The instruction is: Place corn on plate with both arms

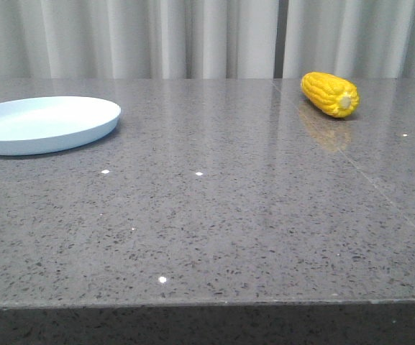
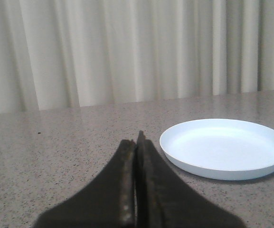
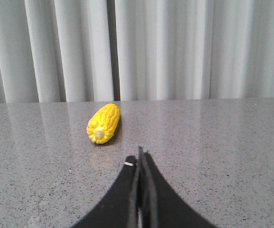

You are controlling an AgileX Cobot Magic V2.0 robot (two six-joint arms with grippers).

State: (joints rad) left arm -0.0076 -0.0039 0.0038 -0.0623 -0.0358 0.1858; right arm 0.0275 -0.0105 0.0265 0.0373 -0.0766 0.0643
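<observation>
- Front view: I count one corn (image 1: 329,93) lying far right on the table (image 1: 214,223), and one plate (image 1: 43,124) far left, well apart. Neither arm shows here.
- Left wrist view: my left claw (image 2: 137,142) is pressed closed on nothing, near the plate (image 2: 224,148). The shallow rim may let a round cob roll off.
- Right wrist view: my right claw (image 3: 139,159) is closed and empty, with the corn (image 3: 104,124) ahead of it. Unless I open first, I judge I'd nudge it rolling away.

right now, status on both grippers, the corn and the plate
Left gripper shut, empty. Right gripper shut, empty. Corn lying far right on the table, untouched; plate far left, bare. Nothing between them.
</observation>
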